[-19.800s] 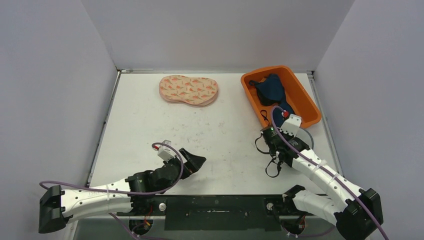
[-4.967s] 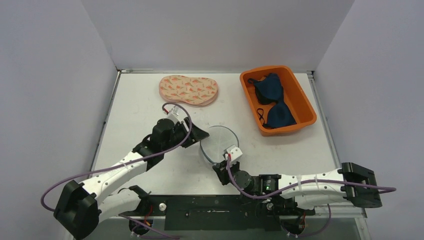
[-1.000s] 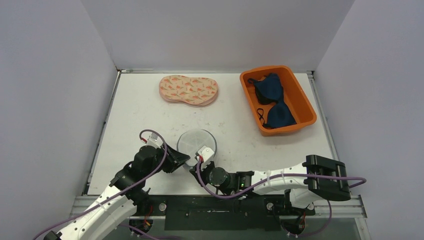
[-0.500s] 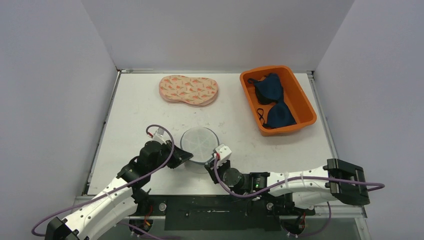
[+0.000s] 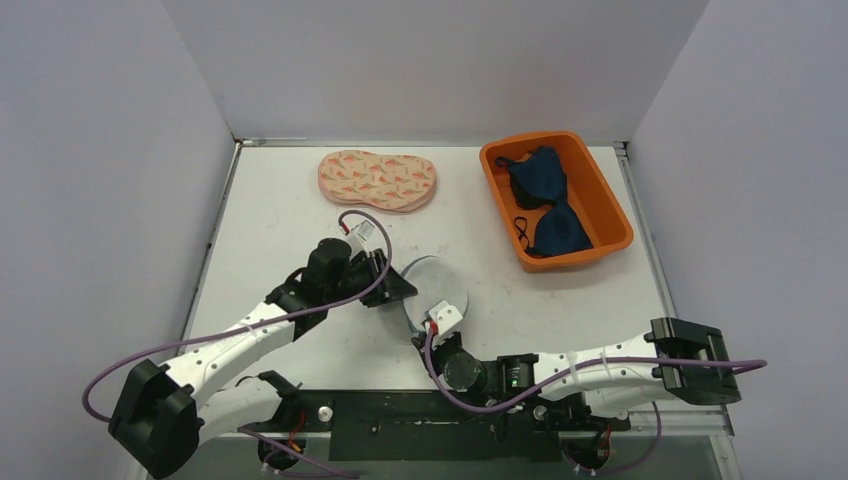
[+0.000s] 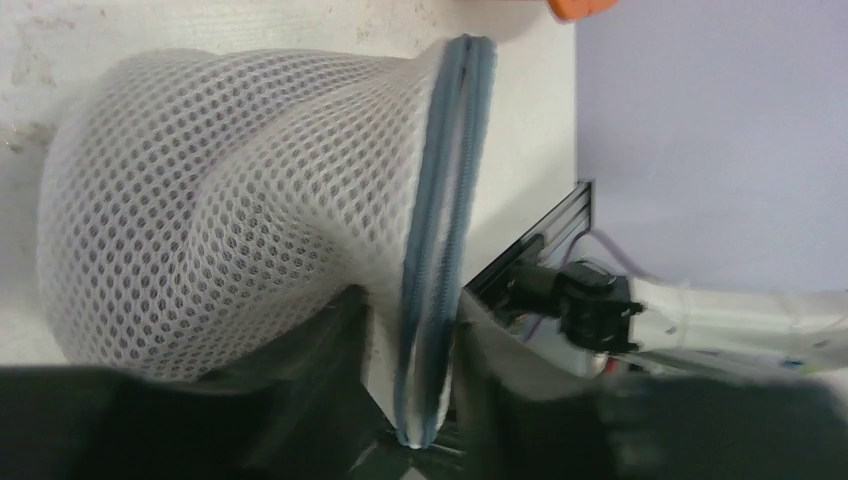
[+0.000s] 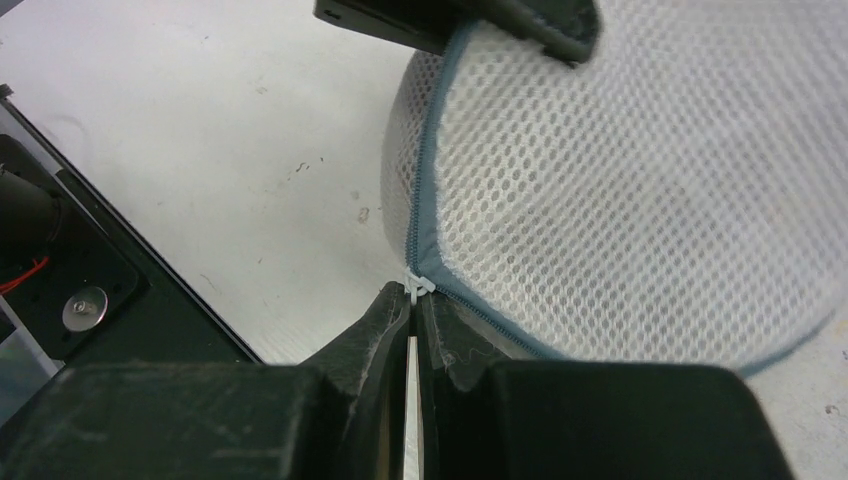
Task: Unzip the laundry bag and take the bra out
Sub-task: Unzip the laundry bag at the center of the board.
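The laundry bag (image 5: pixel 435 285) is a round white mesh pouch with a blue-grey zipper (image 6: pixel 445 200) round its rim, tipped up on edge near the table's front middle. My left gripper (image 5: pixel 398 288) has its jaws on both sides of the zippered rim (image 6: pixel 432 330), part-open around that edge. My right gripper (image 5: pixel 434 312) is shut on the small white zipper pull (image 7: pixel 414 287) at the bag's lower edge (image 7: pixel 640 200). The zipper looks closed. A dark blue bra (image 5: pixel 545 180) lies in the orange bin (image 5: pixel 620 215) at the back right. I see nothing dark through the mesh.
A pink patterned pad (image 5: pixel 378 180) lies at the back middle. Grey walls close off the left, back and right. The black mounting rail (image 5: pixel 430 410) runs along the front edge just below the right gripper.
The left gripper has moved toward the back, and the bag has tipped from lying flat onto its edge. The right gripper has come over from near the orange bin and is shut at the bag's near rim.
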